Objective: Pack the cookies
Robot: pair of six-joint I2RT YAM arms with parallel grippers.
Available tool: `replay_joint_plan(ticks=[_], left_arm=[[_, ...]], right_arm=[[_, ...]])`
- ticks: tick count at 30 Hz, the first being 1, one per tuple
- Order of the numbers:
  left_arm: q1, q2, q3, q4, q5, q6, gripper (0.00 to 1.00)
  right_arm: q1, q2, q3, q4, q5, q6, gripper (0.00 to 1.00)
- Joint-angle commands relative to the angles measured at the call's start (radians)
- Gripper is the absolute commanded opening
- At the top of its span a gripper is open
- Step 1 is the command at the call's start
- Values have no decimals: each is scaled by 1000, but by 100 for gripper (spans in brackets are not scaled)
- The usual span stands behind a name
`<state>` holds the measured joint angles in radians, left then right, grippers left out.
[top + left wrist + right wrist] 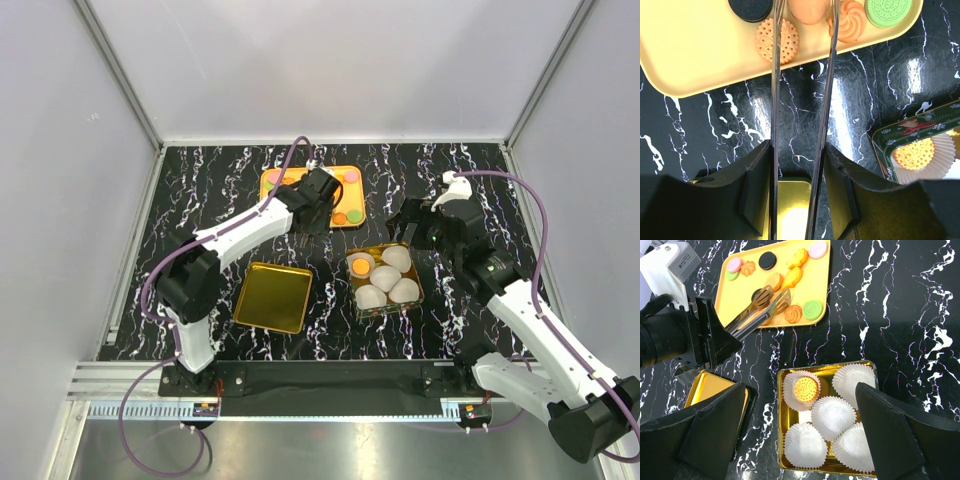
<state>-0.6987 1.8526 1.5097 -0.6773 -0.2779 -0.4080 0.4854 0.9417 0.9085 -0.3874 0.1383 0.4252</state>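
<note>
Most of the cookies (774, 281) lie on the yellow tray (700, 45) at the far side of the black marble table (890, 300). They are mainly orange, with two black, two pink and two green. One more orange cookie (805, 388) sits in a paper cup inside the golden tin (825, 371). The four other paper cups (832, 416) in the tin are empty.

The left gripper (797, 150) is closed on the metal tongs (774, 100), with one finger pressing each arm from outside. The tongs cross the near edge of the tray. Their tips stand on both sides of a pale orange cookie (810, 10), but we cannot tell if they pinch it. A round ribbed cookie (777, 40) lies just beside the left arm of the tongs, and a swirl cookie (850, 27) just beside the right arm, so the room at the tips is narrow.

The right gripper (801, 387) hangs above the tin with its jaws spread wide and nothing between them.

Between the near edge of the tray and the tin we see a strip of bare table. The golden lid (272, 296) lies flat to the left of the tin, apart from it. To the right of the tray and the tin the table is bare up to the grey walls (60, 200).
</note>
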Motion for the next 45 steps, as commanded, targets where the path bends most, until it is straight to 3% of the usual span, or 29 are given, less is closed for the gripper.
replay_joint_plan(ticks=[1,14,32,45], left_arm=[[1,-18,-9,48,14,-3,47],[1,-52,17,32,-13,9,38],[-2,-147,57,-22,-29,28,36],[-186,-205,90,-64,-55,0,36]], right_arm=[[2,-1,0,33,6,-9,100],[2,-3,1,33,9,-9,100],[4,0,9,30,14,-11,100],[4,-41,44,-24,73,-5,100]])
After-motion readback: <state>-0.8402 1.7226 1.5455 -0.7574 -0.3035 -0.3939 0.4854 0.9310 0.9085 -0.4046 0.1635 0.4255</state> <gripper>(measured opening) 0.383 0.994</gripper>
